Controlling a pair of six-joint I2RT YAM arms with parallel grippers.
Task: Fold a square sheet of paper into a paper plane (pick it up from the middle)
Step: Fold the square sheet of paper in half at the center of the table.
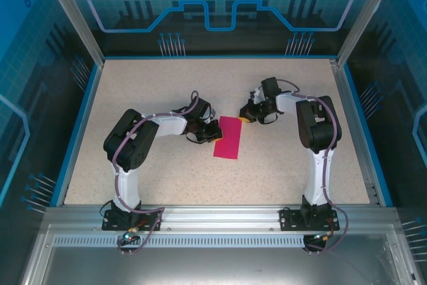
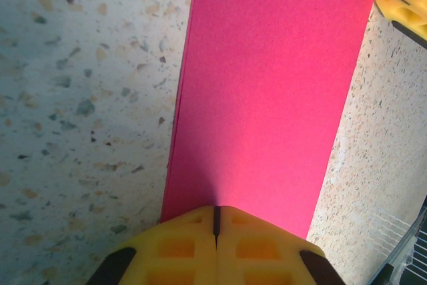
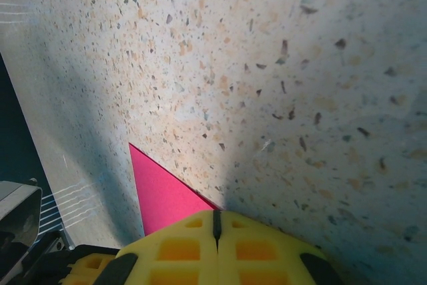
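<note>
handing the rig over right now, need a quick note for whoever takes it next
left gripper: shut, nothing between the fingers, tips at one edge of the pink paper.
right gripper: shut, nothing held, tips at a corner of the paper.
paper: lies flat on the table between the two arms. It is a narrow rectangle rather than a square, so it looks folded in half once.
done: apparently that first fold.
left: the nose and wing folds; no plane shape yet.
</note>
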